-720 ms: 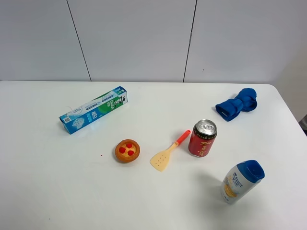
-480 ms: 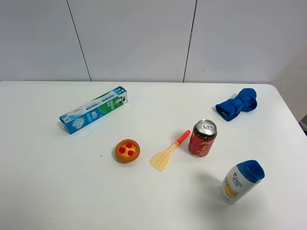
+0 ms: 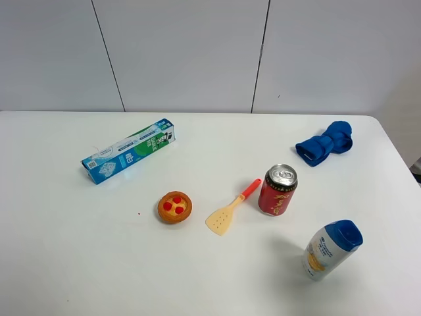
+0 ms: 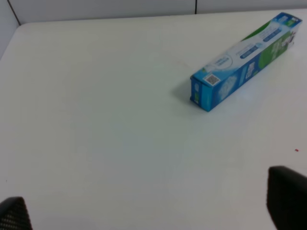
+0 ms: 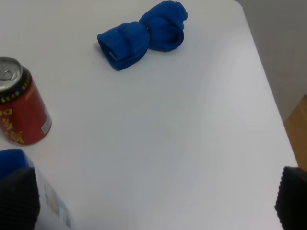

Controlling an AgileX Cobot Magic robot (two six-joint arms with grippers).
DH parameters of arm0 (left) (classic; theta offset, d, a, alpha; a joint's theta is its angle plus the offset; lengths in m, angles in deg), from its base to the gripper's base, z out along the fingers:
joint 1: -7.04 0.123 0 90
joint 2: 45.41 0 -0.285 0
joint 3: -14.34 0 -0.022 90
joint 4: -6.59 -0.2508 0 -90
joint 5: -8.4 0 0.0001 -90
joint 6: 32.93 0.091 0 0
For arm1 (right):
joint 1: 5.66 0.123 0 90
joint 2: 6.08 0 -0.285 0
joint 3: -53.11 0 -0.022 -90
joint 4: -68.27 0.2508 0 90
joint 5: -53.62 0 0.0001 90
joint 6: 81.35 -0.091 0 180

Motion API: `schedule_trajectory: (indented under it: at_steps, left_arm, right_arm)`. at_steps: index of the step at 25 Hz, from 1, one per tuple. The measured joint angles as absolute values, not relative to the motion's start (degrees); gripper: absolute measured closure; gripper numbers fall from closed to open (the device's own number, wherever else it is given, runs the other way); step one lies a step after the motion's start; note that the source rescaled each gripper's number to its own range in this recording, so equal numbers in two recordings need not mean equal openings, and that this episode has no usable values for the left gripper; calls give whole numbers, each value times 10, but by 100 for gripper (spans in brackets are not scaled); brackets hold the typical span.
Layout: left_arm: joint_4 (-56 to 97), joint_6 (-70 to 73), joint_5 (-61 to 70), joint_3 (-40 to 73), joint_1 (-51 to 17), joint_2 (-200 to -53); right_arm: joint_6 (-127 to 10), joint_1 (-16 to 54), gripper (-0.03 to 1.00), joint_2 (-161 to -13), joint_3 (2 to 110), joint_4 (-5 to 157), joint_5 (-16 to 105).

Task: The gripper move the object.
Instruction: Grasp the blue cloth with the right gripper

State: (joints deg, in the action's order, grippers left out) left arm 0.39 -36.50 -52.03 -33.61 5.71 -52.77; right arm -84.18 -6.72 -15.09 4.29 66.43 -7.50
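No arm shows in the exterior high view. On the white table [image 3: 66, 250] lie a blue-green toothpaste box [image 3: 128, 159], a small fruit tart [image 3: 175, 207], a yellow spatula with a red handle [image 3: 230, 209], a red can [image 3: 278, 189], a white bottle with a blue cap [image 3: 331, 249] and a rolled blue cloth [image 3: 324, 143]. My left gripper [image 4: 149, 211] is open and empty, well short of the box [image 4: 245, 60]. My right gripper [image 5: 153, 199] is open and empty, with the bottle [image 5: 48, 206] by one finger, the can [image 5: 19, 110] and the cloth [image 5: 144, 34] beyond.
The table's right edge [image 5: 273, 100] runs close to the right gripper, with floor beyond it. A grey panelled wall [image 3: 197, 52] stands behind the table.
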Motion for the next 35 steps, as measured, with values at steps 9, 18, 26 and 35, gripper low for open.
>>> schedule_trajectory:
  at_steps: [9,18,26,35]
  left_arm:
    - [4,-365,-520,-336,57,-528]
    - [4,-365,-520,-336,57,-528]
    - [4,-365,-520,-336,57,-528]
    - [4,-365,-520,-336,57,-528]
  right_arm:
    - [-955,-67,-3,-438,207,689,15]
    - [-1114,-69,-3,-714,323,675,78]
    - [-1189,-90,-3,-922,444,660,85]
    - [-1202,-100,-3,-1125,552,665,72]
